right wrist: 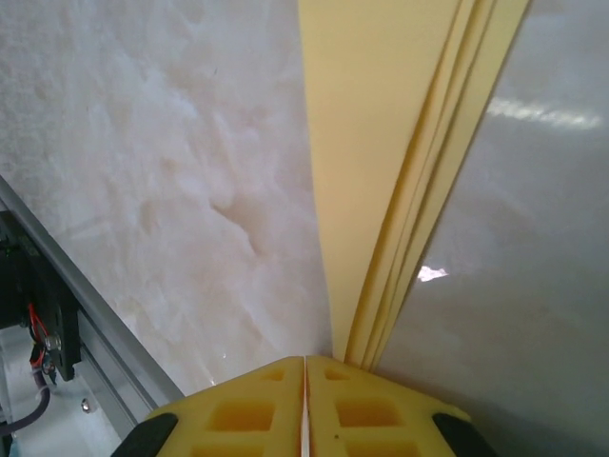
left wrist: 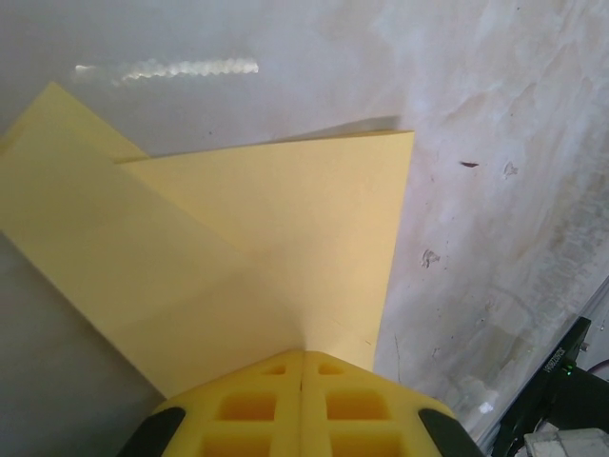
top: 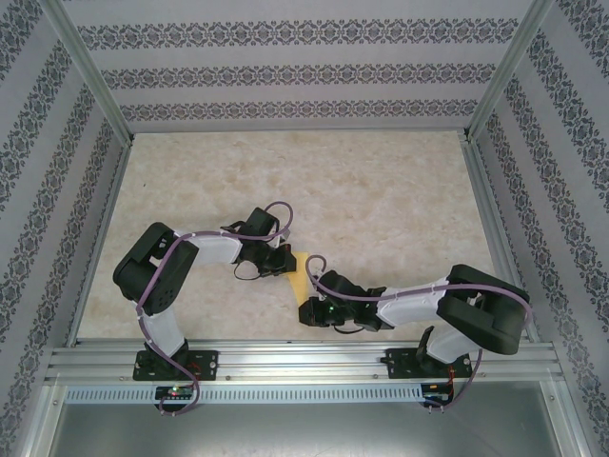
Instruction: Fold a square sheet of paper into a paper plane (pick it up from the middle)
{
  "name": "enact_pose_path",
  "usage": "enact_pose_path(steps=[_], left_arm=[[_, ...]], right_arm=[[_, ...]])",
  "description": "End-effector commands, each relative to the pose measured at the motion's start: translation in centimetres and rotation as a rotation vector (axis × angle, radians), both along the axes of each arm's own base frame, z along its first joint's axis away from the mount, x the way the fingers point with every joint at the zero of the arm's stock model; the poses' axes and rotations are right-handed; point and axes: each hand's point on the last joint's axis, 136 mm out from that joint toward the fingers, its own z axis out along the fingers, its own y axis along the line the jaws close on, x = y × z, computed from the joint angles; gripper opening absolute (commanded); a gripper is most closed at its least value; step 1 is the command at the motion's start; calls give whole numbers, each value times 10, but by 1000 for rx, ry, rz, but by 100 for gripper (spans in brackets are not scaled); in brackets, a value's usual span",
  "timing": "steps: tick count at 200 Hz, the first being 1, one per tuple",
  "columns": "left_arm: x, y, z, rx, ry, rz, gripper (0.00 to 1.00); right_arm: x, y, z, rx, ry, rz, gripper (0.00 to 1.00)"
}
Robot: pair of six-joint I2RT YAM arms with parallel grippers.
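My left gripper (left wrist: pixel 303 367) and right gripper (right wrist: pixel 304 371) each pinch one end of the paper plane (top: pixel 302 274), which stretches long between them.

A beige marbled table (top: pixel 381 190) takes up the middle of the top view. Walls (top: pixel 285 71) papered in bands of dark ornament close it in at the back and both sides. Metal posts (top: pixel 90 71) slant in from the upper corners. A grooved metal rail (top: pixel 304 360) crosses the lower frame, with a perforated strip (top: pixel 304 393) just below it.

In the left wrist view, a glare streak (left wrist: pixel 166 69) lies upper left and a dark speck (left wrist: pixel 469 164) sits at the right. In the right wrist view, a metal edge (right wrist: pixel 105 333) runs across the lower left.
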Motion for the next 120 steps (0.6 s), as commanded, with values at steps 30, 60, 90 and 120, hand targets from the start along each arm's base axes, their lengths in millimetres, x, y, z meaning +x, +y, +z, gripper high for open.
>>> enact_pose_path(steps=[30, 60, 90, 120], left_arm=[[8, 23, -19, 156, -41, 34, 8], [20, 16, 12, 130, -107, 27, 11], [32, 10, 51, 111, -179, 25, 24], [40, 24, 86, 193, -249, 58, 57]], right_arm=[[-30, -39, -16, -279, 81, 105, 15], [13, -51, 18, -276, -53, -16, 21], [54, -83, 42, -259, -144, -221, 37], [84, -105, 54, -215, -188, -385, 49]])
